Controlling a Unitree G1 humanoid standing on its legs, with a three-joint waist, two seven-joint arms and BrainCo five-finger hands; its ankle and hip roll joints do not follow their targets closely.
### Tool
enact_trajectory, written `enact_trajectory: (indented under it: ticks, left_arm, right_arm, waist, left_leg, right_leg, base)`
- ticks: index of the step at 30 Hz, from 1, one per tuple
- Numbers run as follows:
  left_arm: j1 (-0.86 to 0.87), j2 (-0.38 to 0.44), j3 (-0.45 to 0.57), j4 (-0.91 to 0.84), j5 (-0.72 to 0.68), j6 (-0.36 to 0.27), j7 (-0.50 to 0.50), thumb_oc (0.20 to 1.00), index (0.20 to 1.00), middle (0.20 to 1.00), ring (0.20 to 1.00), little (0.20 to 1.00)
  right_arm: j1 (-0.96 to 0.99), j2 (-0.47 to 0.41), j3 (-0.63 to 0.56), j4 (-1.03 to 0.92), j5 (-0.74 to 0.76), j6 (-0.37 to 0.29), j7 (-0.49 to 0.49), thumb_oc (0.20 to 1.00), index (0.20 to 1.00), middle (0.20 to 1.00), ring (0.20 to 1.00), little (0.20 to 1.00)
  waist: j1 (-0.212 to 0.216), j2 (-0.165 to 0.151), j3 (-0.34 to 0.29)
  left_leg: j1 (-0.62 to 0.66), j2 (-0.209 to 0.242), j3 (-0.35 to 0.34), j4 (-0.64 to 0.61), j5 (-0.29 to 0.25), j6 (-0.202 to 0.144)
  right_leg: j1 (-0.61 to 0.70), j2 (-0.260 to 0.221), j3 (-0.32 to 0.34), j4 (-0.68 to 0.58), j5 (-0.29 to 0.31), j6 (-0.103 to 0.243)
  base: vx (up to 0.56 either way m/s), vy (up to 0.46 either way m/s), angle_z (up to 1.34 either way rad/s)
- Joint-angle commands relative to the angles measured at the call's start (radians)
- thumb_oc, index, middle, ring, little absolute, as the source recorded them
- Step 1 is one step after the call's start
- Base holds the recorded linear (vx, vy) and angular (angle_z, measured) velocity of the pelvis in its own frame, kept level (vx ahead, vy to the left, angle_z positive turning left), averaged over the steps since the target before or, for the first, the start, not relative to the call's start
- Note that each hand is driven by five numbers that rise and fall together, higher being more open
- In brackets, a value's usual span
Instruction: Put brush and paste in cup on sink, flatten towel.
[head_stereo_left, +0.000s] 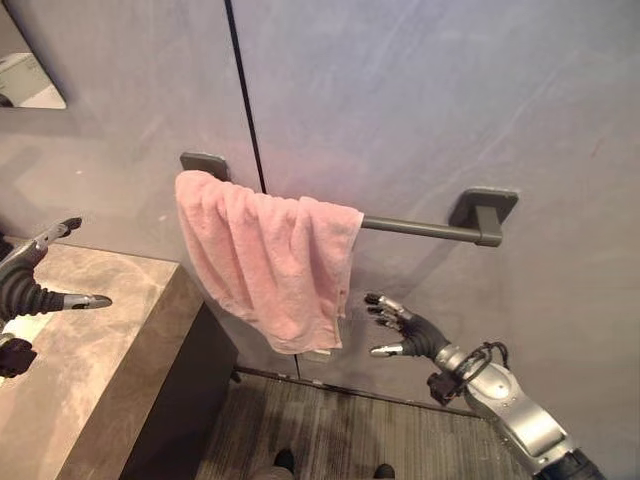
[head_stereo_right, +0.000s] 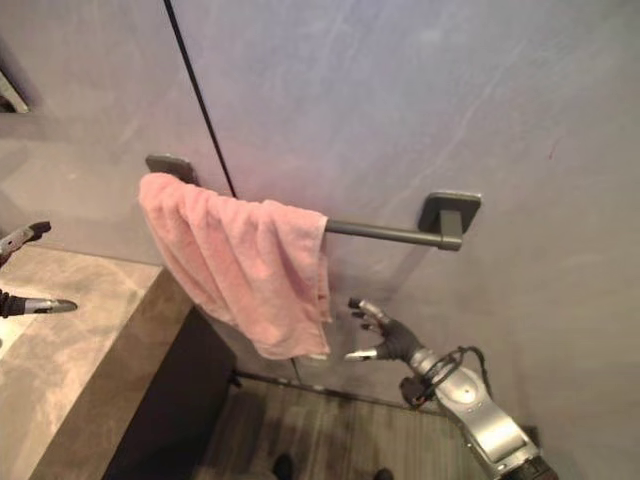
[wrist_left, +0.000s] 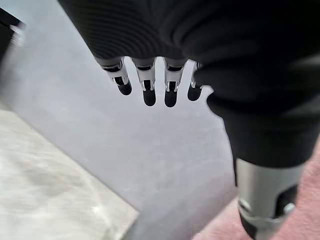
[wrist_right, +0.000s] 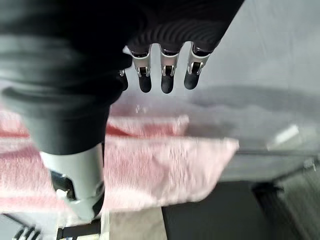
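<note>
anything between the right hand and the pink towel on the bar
Nothing visible. The right hand, fingers open, hovers just beside the lower edge of the pink towel hanging bunched on the towel bar, with only open air between them.

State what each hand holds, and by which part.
Nothing is held. The right hand is open beside the towel, apart from it; the left hand is open over the counter.

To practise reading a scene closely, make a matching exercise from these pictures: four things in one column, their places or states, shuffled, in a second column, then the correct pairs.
Things:
1. pink terry towel
2. dark grey metal towel bar
3. left hand
4. right hand

Places or states:
A. open, just beside the towel's lower corner
B. open, above the marble countertop
C. bunched, draped over the bar
D. fixed to the grey wall

Pairs: 1-C, 2-D, 3-B, 4-A
</note>
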Motion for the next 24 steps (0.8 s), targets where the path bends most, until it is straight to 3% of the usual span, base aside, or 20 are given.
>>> enact_trajectory:
  ticks: [1, 4, 11, 19, 24]
  left_arm:
    - [-0.032, 0.139, 0.045, 0.019, -0.044, -0.034, 0.040, 1.000, 1.000, 1.000, 1.000, 1.000]
    - [-0.081, 0.183, 0.009, 0.004, -0.070, -0.047, 0.043, 1.000, 1.000, 1.000, 1.000, 1.000]
    - [-0.131, 0.207, -0.022, -0.014, -0.091, -0.055, 0.063, 1.000, 1.000, 1.000, 1.000, 1.000]
    - [-0.110, 0.187, 0.005, -0.036, -0.082, -0.050, 0.070, 1.000, 1.000, 1.000, 1.000, 1.000]
    - [-0.057, 0.166, 0.046, -0.072, -0.075, -0.040, 0.046, 1.000, 1.000, 1.000, 1.000, 1.000]
  right_arm:
    - [-0.134, -0.024, 0.096, 0.003, 0.173, -0.010, 0.041, 1.000, 1.000, 1.000, 1.000, 1.000]
    - [-0.225, -0.062, 0.181, 0.025, 0.253, 0.005, 0.057, 1.000, 1.000, 1.000, 1.000, 1.000]
    - [-0.319, -0.034, 0.228, 0.075, 0.220, -0.001, 0.037, 1.000, 1.000, 1.000, 1.000, 1.000]
    - [-0.374, 0.009, 0.217, 0.121, 0.011, -0.009, 0.020, 1.000, 1.000, 1.000, 1.000, 1.000]
    - [-0.304, -0.036, 0.156, 0.111, -0.101, 0.001, 0.041, 1.000, 1.000, 1.000, 1.000, 1.000]
  waist:
    - [0.027, -0.058, 0.000]
    - [0.035, -0.079, 0.004]
    - [0.047, -0.093, 0.009]
    - [0.051, -0.103, 0.009]
    - [0.043, -0.108, 0.011]
  left_leg:
    - [-0.052, -0.029, 0.031, 0.005, 0.014, 0.020]
    - [-0.061, -0.038, 0.039, 0.005, 0.011, 0.022]
    - [-0.066, -0.038, 0.049, 0.005, 0.010, 0.024]
    - [-0.061, -0.034, 0.054, 0.005, 0.006, 0.025]
    - [-0.060, -0.030, 0.055, 0.005, 0.003, 0.025]
  right_leg:
    - [-0.022, -0.107, 0.052, 0.040, 0.067, 0.072]
    - [-0.028, -0.117, 0.052, 0.027, 0.084, 0.080]
    - [-0.034, -0.115, 0.061, 0.017, 0.095, 0.084]
    - [-0.032, -0.109, 0.064, 0.008, 0.098, 0.082]
    - [-0.031, -0.106, 0.062, 0.004, 0.096, 0.082]
  base:
    - [0.00, 0.034, 0.00]
    - [0.01, 0.031, -0.01]
    - [0.01, 0.003, -0.03]
    - [0.01, 0.000, -0.02]
    - [0.00, 0.000, 0.00]
